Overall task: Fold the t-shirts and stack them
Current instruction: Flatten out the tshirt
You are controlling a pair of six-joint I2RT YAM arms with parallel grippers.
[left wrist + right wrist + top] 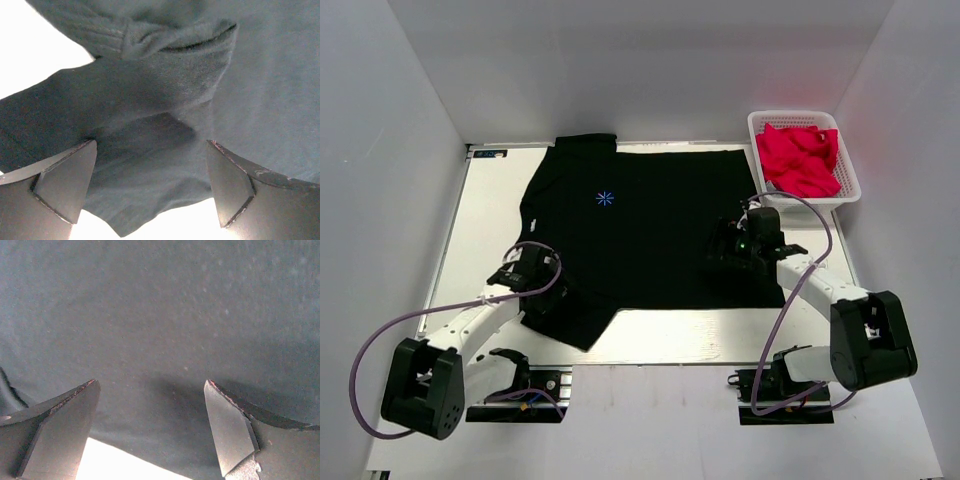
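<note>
A: Where is the black t-shirt (650, 225)?
B: Spread on the counter (480, 230).
A: And the 2 pairs of jaws?
B: Left and right both wide, empty, above its near edge.

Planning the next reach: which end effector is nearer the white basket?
Right. The right end effector is over the shirt just before the basket; the left end effector is across the shirt.

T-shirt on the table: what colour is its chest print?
Light blue starburst on the black t-shirt; clearest in the top external view.
</note>
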